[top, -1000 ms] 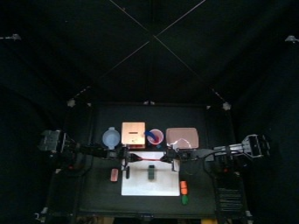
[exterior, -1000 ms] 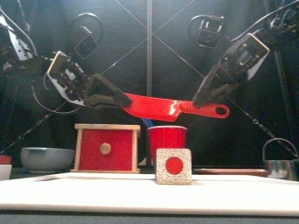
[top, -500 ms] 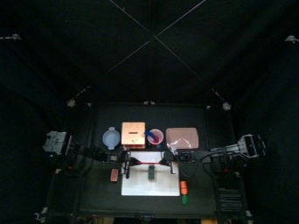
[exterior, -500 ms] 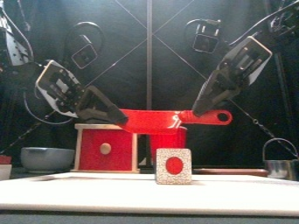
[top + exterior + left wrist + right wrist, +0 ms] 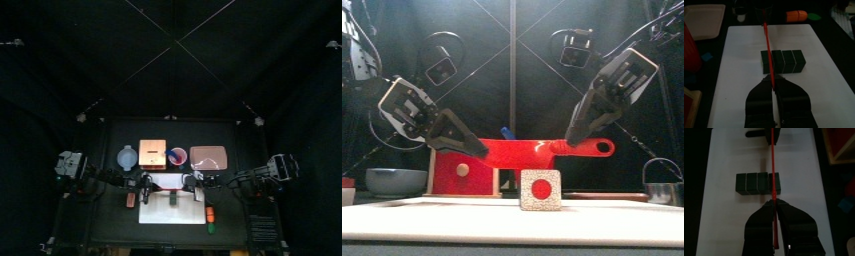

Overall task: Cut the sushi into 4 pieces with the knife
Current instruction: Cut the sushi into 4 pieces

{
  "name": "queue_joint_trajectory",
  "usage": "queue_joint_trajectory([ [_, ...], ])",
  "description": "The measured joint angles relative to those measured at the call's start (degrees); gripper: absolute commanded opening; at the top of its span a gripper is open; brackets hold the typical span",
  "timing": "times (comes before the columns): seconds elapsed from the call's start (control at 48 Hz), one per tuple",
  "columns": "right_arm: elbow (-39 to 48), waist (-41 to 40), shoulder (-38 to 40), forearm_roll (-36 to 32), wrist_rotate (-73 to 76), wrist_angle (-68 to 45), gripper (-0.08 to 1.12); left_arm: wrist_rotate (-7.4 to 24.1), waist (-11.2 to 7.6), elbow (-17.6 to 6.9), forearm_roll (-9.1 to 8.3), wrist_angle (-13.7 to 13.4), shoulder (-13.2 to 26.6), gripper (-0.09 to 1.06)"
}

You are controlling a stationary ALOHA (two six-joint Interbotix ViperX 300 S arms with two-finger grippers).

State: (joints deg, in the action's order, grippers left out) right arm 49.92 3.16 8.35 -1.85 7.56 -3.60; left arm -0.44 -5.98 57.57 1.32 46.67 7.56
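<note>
I find left gripper (image 5: 478, 150) and right gripper (image 5: 571, 142) both clamping the flat red toy knife (image 5: 527, 152) above the blocky sushi roll (image 5: 541, 190).

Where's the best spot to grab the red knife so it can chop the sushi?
By both ends, pinching its thin flat sides from above: right gripper on the handle, left gripper on the other end, as now. The red knife is long and level, so its middle is free over the sushi roll.
</note>
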Motion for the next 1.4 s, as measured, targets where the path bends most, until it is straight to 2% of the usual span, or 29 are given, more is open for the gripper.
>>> queue_joint_trajectory([
  [0.438,0.0,0.8,-1.0,0.9,-0.1,0.0,0.25,-0.1,-1.58,-1.1,1.23,0.0,2.1,0.25],
  [0.729,-0.4,0.9,-2.1,1.0,-0.1,-0.1,0.25,-0.1,-1.67,-1.3,2.2,0.1,3.6,0.25],
  [0.854,-0.6,0.5,-5.8,1.0,0.0,0.0,0.25,0.1,-1.23,-2.2,3.16,-0.3,5.8,0.25],
  [1.0,-1.0,0.4,-7.3,1.0,0.0,0.0,0.25,0.3,-1.58,-2.7,3.87,-0.7,7.2,0.25],
  [1.396,-1.6,0.4,-8.3,1.6,-0.1,0.1,0.25,0.5,-1.14,-3.5,4.04,-2.4,9.2,0.25],
])
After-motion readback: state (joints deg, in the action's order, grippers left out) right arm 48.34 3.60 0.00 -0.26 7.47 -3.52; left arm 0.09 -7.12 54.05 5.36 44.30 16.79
